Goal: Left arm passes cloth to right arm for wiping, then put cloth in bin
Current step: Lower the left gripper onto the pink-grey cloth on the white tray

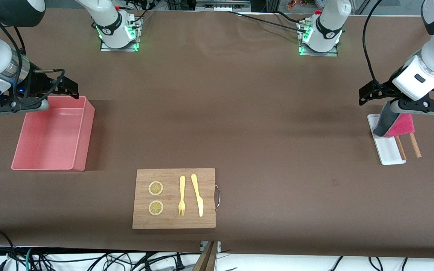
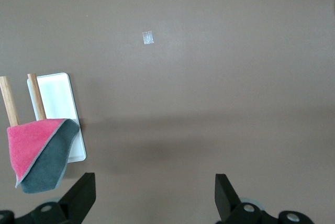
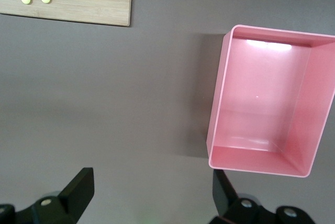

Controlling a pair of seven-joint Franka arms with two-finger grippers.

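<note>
The cloth (image 1: 394, 123), magenta-pink with a dark grey face folded over, hangs on two wooden rods above a small white tray (image 1: 387, 150) at the left arm's end of the table. In the left wrist view the cloth (image 2: 37, 153) is apart from the fingers. My left gripper (image 1: 365, 96) hovers beside the cloth, open and empty (image 2: 154, 198). The light pink bin (image 1: 85, 139) stands empty at the right arm's end. My right gripper (image 1: 72, 89) hangs open and empty over the bin's edge farthest from the camera. In the right wrist view it (image 3: 152, 195) is over bare table beside the bin (image 3: 217, 103).
A wooden cutting board (image 1: 173, 198) with a metal handle lies near the table's front edge. It carries two lemon slices (image 1: 155, 188), a yellow fork (image 1: 181, 195) and a yellow knife (image 1: 198, 194). A small scrap of tape (image 2: 148, 37) sits on the brown table.
</note>
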